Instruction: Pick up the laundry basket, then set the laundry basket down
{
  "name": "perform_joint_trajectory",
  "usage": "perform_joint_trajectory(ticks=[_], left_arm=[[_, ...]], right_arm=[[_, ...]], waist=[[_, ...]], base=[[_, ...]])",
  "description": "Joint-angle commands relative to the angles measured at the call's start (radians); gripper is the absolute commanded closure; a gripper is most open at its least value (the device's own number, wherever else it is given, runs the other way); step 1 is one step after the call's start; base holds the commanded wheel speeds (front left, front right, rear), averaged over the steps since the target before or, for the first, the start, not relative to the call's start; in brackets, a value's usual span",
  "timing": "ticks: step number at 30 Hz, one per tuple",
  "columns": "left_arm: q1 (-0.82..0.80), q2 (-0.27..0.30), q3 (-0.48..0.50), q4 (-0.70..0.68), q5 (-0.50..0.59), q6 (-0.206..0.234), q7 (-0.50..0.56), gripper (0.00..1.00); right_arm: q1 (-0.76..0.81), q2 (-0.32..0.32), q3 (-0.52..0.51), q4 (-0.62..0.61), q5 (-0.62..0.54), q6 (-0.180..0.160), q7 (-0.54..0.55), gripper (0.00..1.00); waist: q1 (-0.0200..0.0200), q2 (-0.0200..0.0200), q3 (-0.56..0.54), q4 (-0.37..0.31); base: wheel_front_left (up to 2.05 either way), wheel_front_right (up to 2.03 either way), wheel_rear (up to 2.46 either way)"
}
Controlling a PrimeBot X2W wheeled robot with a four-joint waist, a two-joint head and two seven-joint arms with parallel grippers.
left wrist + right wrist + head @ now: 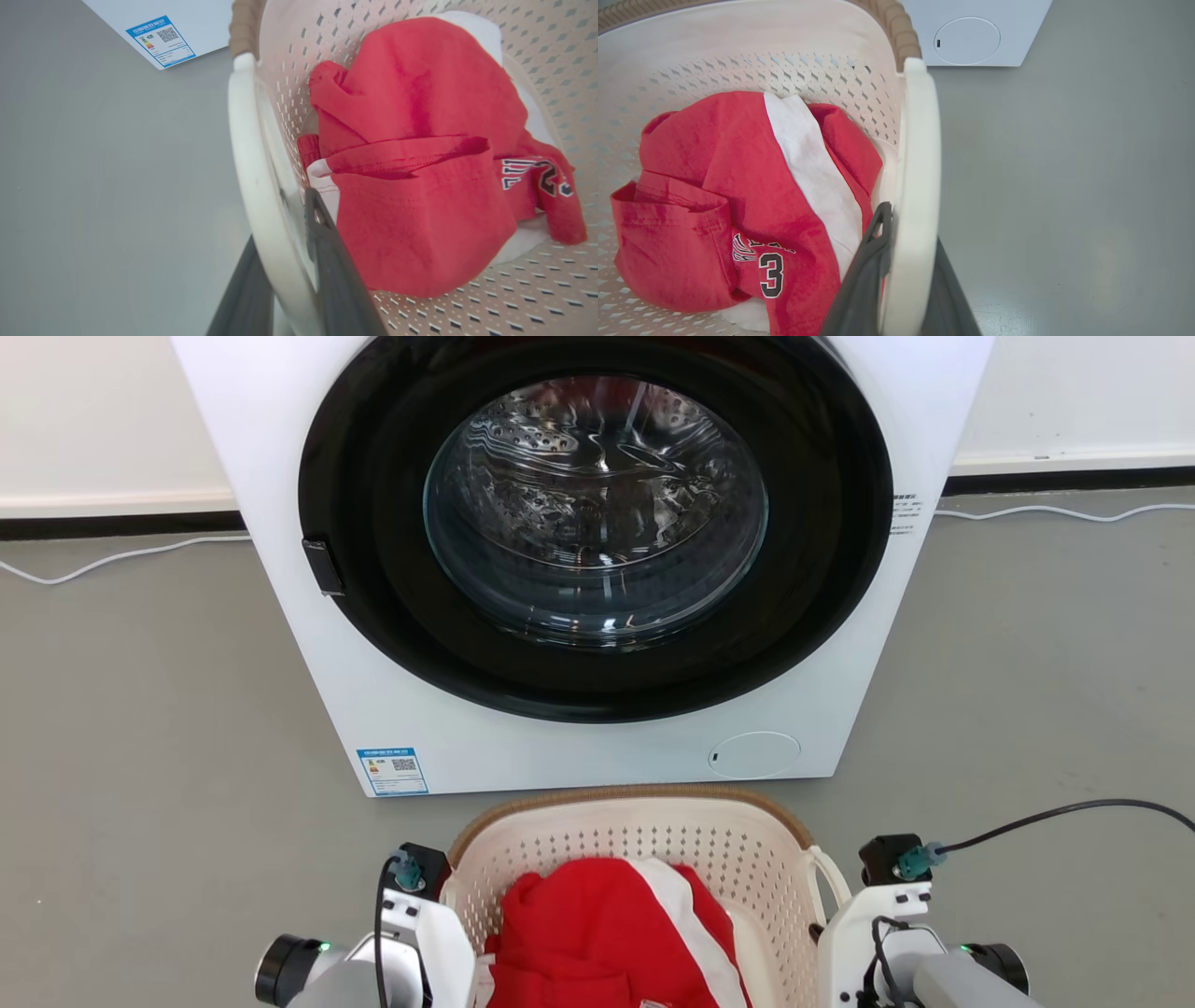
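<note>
Left end effector (280,219) is closed around left handle (247,154) of laundry basket (635,845) | right end effector (913,228) is closed around right handle (917,140) | laundry basket is gripped between both, just before washing machine (579,756), red shirt (588,933) contained inside

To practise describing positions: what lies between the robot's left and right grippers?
The cream-white perforated plastic laundry basket, holding red-and-white clothing, sits between the left gripper and right gripper, in the head view.

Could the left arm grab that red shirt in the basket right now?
Probably not yet. The left gripper is shut on a side handle of the laundry basket, one finger inside, one outside. The red shirt lies uncovered beside the inner finger, so after letting go little seems in the way.
</note>
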Motion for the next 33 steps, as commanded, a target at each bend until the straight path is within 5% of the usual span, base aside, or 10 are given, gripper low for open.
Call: perform_joint_trajectory(ticks=[1,33], left_arm=[[-0.022,0.017,0.005,-0.036,-0.012,-0.007,-0.005,1.00],[-0.049,0.022,-0.111,-0.045,-0.145,-0.007,-0.005,1.00]], right_arm=[[-0.002,0.010,0.034,-0.023,0.011,0.017,0.014,1.00],[-0.046,0.010,0.161,0.013,0.151,0.017,-0.014,1.00]], waist=[[0.0000,-0.0001,-0.004,-0.002],[0.0000,-0.0001,-0.016,-0.016]], base=[[0.00,0.00,0.00],[0.00,0.00,0.00]])
